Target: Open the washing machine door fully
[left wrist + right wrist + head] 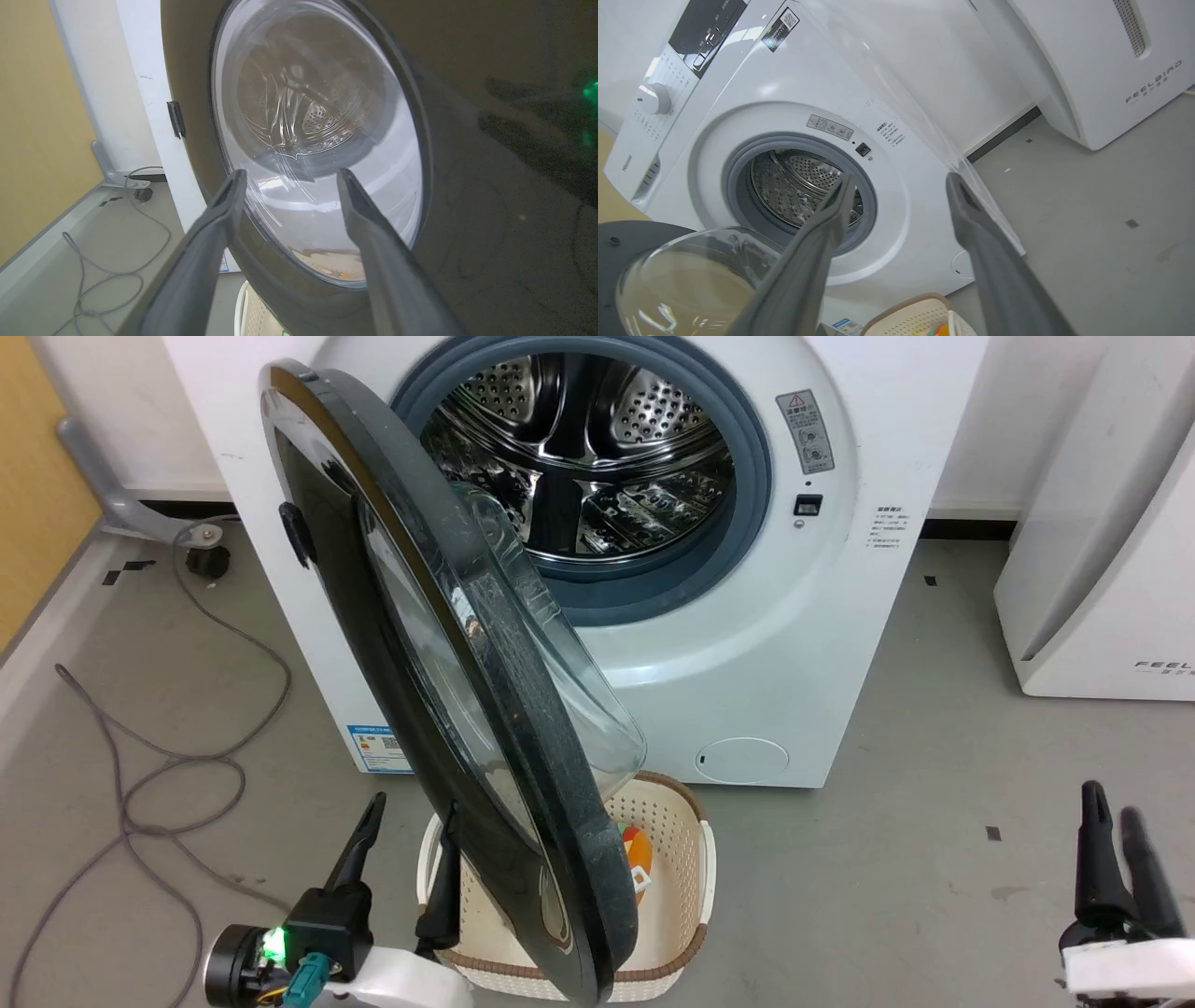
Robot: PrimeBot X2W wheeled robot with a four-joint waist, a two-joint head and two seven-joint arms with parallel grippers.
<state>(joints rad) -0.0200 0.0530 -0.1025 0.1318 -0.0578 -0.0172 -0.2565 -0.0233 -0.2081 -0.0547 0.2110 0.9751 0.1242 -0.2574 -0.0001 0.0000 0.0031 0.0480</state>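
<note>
Before the washing machine, head view: the washing machine door stands roughly half swung, hinged on the washer's left, with its free edge over a cream basket. The left claw, fingers apart and gripping nothing, sits just beside the door's glossy outer face. The right claw, also spread and empty, is well apart on the inner side. Judgement: the remaining swing is best driven gently near the free edge, far from the hinge, following the arc. The left claw appears to lie in that path and should yield with it.

Left wrist view: the left claw faces the door's outer face and window, a side the head view gives almost edge-on. Contact cannot be told.

Right wrist view: the right claw looks past the glass bowl to the steel drum. This view reaches up to the control dial, above the head view's top edge.
</note>
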